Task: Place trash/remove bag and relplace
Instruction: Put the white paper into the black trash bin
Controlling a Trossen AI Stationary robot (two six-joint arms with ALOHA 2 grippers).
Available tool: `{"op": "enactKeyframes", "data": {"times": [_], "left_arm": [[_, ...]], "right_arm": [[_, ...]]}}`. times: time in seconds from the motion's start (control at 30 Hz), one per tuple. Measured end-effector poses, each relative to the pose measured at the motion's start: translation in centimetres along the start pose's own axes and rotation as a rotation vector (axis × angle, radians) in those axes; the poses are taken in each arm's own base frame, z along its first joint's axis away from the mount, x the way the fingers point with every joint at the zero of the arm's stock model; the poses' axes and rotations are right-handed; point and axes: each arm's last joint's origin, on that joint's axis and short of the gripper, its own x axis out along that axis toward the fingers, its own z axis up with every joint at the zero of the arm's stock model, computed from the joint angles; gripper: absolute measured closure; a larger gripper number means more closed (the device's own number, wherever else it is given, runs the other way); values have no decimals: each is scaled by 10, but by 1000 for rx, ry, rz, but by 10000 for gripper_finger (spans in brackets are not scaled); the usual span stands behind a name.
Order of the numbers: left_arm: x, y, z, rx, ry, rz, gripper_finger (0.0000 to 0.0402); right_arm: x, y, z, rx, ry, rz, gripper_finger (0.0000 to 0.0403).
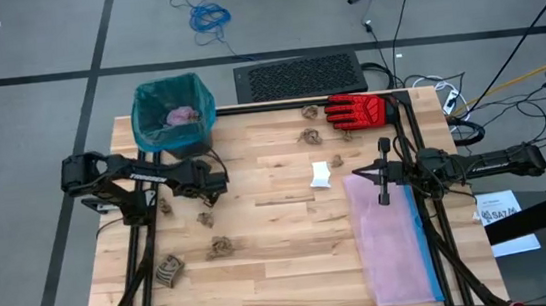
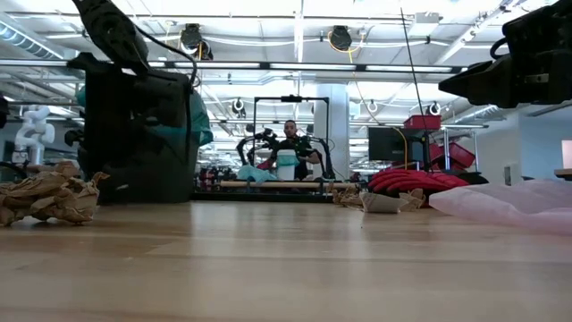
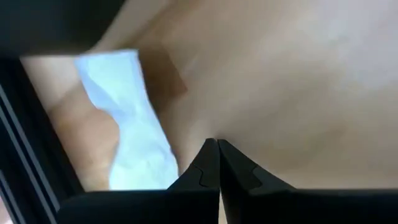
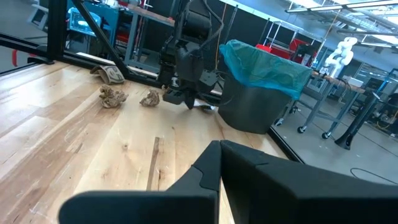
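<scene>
A wooden plank table (image 1: 284, 262) carries a teal-lined dark bin (image 1: 173, 112) at eleven o'clock, purple crumple (image 1: 182, 115) inside. Brown paper wads (image 1: 221, 246) lie at seven o'clock. Left gripper (image 1: 218, 181) and right gripper (image 1: 360, 175) are both clenched, empty.

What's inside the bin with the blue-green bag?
Inside the bin, the teal bag lines the walls, and a purple crumple lies in it. Anything under that crumple is covered, so I cannot tell.
</scene>
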Motion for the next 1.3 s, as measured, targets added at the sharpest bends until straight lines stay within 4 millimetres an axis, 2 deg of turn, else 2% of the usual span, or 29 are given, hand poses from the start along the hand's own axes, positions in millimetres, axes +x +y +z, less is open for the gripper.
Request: {"op": "enactKeyframes", "data": {"times": [0.2,0.37,0.6,0.77,0.93,1.1,1.27,1.3], "left_arm": [[-16,-5,-6,-27,-51,82,401],[-17,-2,-3,-66,-93,118,396],[-12,4,4,-93,-56,117,325],[1,12,7,-108,-39,116,269],[11,17,11,-98,-37,99,250],[15,22,15,-77,-41,107,276],[16,24,16,-30,-46,127,379],[16,24,16,-27,-46,126,389]], "right_arm": [[0,0,0,19,0,0,403],[0,0,0,26,-1,-1,403],[0,0,0,26,0,-1,403],[0,0,0,26,0,-1,403],[0,0,0,26,0,-1,403],[0,0,0,26,0,0,403],[0,0,0,38,0,-1,403],[0,0,0,45,0,0,403]]}}
